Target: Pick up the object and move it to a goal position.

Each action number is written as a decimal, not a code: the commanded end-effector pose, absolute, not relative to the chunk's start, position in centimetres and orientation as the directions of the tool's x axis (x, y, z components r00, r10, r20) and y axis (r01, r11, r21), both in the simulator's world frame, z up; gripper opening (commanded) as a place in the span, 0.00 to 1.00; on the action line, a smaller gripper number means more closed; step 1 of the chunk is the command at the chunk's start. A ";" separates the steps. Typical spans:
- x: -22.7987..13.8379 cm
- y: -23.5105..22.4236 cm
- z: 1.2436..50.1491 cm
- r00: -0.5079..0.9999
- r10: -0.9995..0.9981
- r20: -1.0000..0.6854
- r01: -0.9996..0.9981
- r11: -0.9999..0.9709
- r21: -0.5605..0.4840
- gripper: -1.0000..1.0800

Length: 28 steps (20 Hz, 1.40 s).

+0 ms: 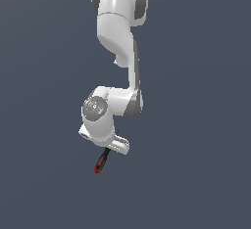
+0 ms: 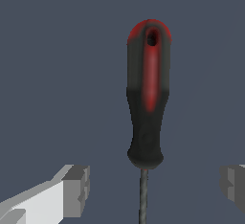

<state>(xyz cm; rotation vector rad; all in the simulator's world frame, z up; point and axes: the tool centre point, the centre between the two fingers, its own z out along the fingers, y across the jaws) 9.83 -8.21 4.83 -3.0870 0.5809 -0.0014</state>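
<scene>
The gripper (image 2: 153,189) is spread wide and holds nothing. The screwdriver (image 2: 147,103) lies between the two grey fingers (image 2: 76,189), and does not touch them. Its thin dark shaft (image 2: 143,196) sits in the gap, and its red-and-black handle (image 2: 148,98) reaches out past the fingertips
</scene>
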 end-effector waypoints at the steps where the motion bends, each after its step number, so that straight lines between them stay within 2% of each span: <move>1: 9.7 -8.2 3.4 0.931 -0.364 0.000 -0.364 -0.931 0.000 0.96; 10: 9.9 -8.2 1.5 0.931 -0.365 0.000 -0.365 -0.931 0.000 0.96; 11: 9.9 -8.2 1.5 0.931 -0.365 0.000 -0.365 -0.931 0.000 0.00; 28: 9.6 -7.9 2.7 0.931 -0.365 0.000 -0.365 -0.931 0.000 0.00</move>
